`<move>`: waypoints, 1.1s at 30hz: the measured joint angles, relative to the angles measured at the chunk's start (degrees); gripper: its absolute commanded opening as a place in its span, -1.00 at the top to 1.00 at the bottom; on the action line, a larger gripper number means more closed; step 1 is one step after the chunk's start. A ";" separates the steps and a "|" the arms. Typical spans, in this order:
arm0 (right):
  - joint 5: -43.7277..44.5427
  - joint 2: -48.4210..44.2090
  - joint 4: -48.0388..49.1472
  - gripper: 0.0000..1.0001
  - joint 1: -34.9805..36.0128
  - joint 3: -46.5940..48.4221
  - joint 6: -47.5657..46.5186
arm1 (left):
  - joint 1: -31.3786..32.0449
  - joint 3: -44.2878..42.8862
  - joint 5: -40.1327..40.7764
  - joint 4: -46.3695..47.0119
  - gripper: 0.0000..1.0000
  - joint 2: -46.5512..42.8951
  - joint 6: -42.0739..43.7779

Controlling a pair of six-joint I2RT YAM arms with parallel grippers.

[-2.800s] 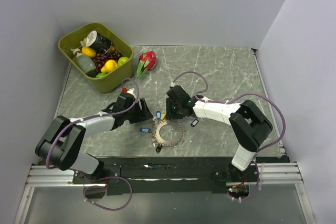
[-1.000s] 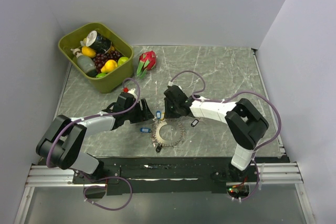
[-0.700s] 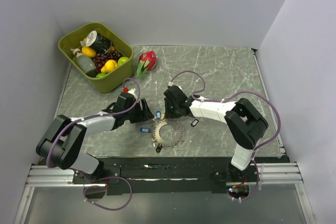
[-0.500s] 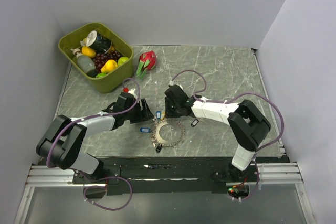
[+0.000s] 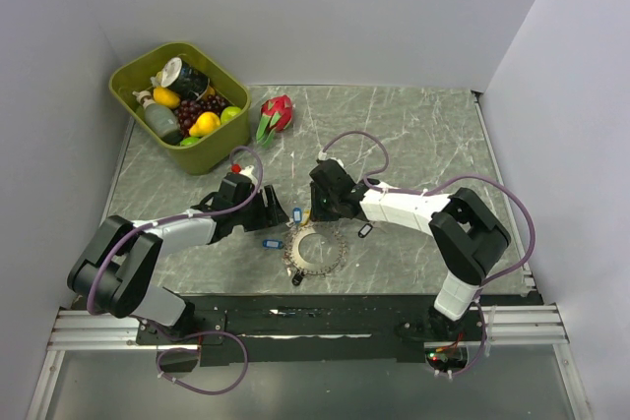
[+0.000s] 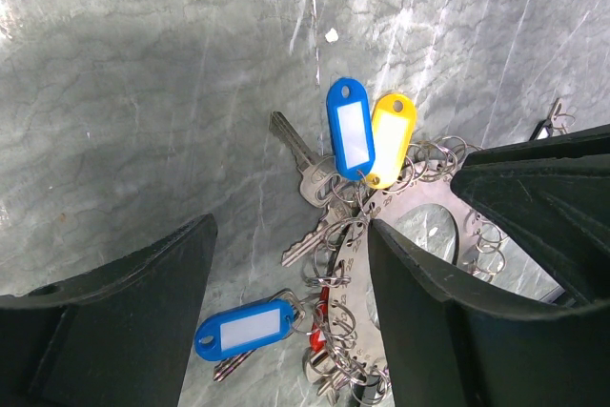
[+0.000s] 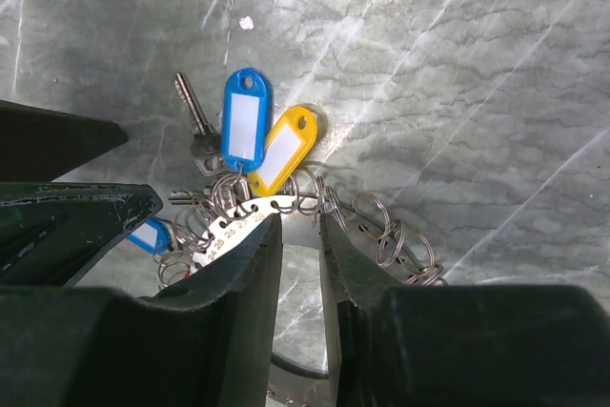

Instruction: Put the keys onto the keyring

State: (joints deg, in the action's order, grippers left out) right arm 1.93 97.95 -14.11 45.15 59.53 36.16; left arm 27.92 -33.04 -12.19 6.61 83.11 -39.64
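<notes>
From above, the keyring [image 5: 317, 249] lay on the table [image 5: 423, 135] near its front edge, between the two arms. The left gripper [image 5: 274, 209] hung just beside its far-left rim, and the right gripper [image 5: 315, 213] sat at the far rim. A blue-tagged key [image 5: 273, 243] lay just left of the keyring and a black-tagged one [image 5: 364, 230] just to its right. With both grippers crowding the same stretch of rim, any sideways reach by one risked knocking the other.

In the left wrist view, the left gripper's fingers [image 6: 124, 321] stood wide apart and held nothing. Between them lay a blue tag [image 6: 351, 128], a yellow tag [image 6: 391, 135], a bare key [image 6: 295, 145] and a second blue tag [image 6: 250, 328], all near a tangle of small rings [image 6: 348, 350]. Whether that lower tag was already hooked on could not be told. Closing here would probably catch several pieces at once, and pulling them would drag the keyring along.

In the right wrist view, the right gripper's fingers [image 7: 229, 302] stood nearly together with the keyring's rim in the narrow gap, and they were still closing on it. A thin band gives little to hold. A tug from the left gripper could make it swivel or slip free, and the loose rings could snag.
</notes>
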 measured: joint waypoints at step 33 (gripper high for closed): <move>0.26 3.72 0.83 1.00 -0.02 0.00 0.35 | 0.00 0.35 0.48 -0.44 -0.43 -0.70 0.17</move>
State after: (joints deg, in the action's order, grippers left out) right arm 2.20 101.67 -13.28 45.12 59.53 36.51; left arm 27.92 -32.69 -11.70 6.17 82.41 -39.46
